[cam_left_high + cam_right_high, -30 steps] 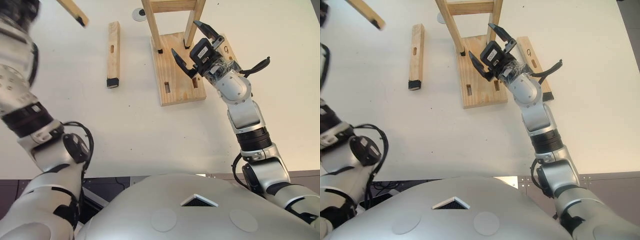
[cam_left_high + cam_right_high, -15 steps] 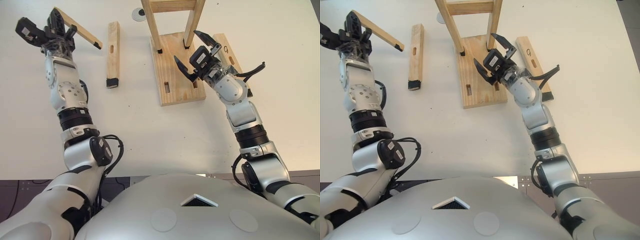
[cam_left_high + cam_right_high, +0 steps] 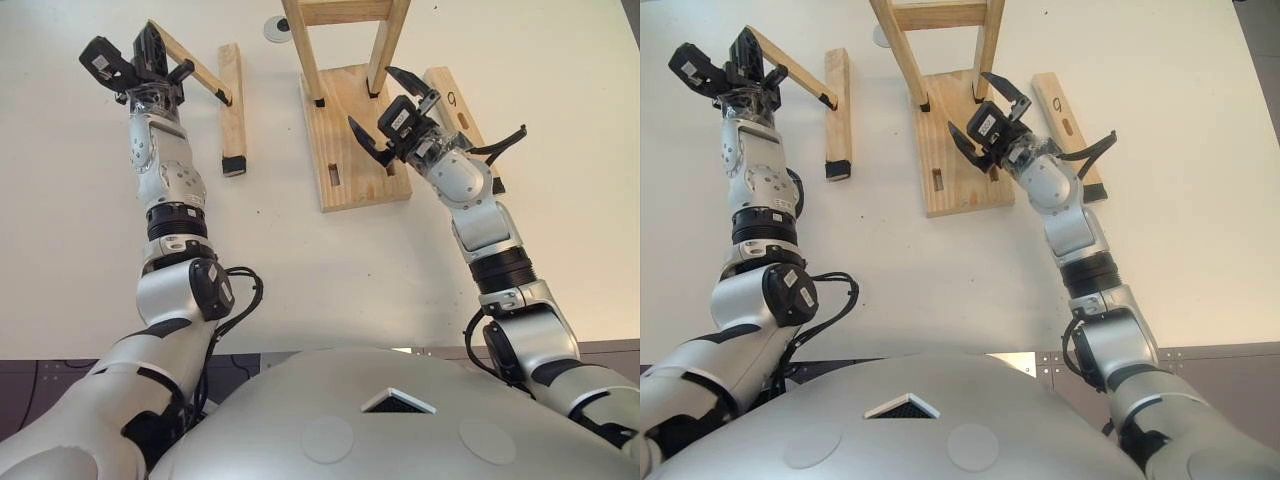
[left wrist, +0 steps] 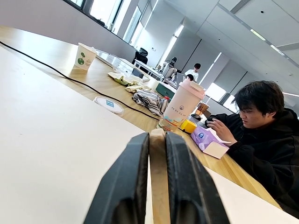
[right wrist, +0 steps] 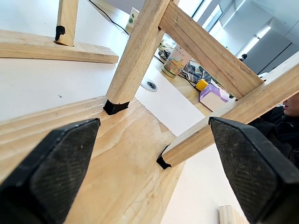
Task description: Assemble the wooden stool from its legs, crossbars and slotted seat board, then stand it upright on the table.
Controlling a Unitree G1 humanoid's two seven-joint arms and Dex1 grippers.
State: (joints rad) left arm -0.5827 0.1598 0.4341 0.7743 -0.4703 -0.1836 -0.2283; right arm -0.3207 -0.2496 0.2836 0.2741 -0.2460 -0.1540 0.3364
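One slotted seat board was counted. Two legs stood in it, a left upright leg and a right upright leg, joined by one crossbar. Three further wooden pieces were loose: a held piece, a left loose piece and a right loose piece. There was one white disc, and two grippers, the left gripper and the right gripper.

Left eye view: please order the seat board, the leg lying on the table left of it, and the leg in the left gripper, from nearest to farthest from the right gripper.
1. Seat board, right by the right gripper.
2. Lying leg, left of the board.
3. Held leg, mostly farther left, in the left gripper.
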